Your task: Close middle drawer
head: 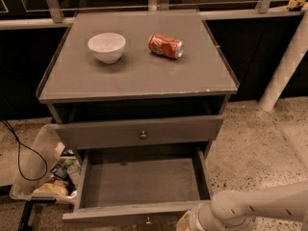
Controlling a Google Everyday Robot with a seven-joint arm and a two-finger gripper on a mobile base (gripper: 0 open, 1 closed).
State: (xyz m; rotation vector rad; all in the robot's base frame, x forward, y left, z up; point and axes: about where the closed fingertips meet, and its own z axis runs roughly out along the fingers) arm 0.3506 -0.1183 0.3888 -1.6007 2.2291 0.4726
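Note:
The middle drawer point(139, 182) is a grey wooden box pulled far out of the cabinet, and it is empty inside. Its flat front point(120, 213) runs along the bottom of the view, with a small knob point(148, 220) at the very edge. My gripper point(188, 221) is at the bottom edge, right against the front right corner of this drawer. My pale arm point(260, 207) comes in from the lower right. The uppermost drawer point(139, 131) with its round knob point(143, 134) stands slightly out above it. The lowest drawer is out of view.
A white bowl point(106, 46) and a red soda can point(165, 46) lying on its side rest on the cabinet top point(139, 76). A clear bin point(41, 172) of clutter and a black cable point(21, 150) lie on the floor at the left. A white post point(284, 66) stands at the right.

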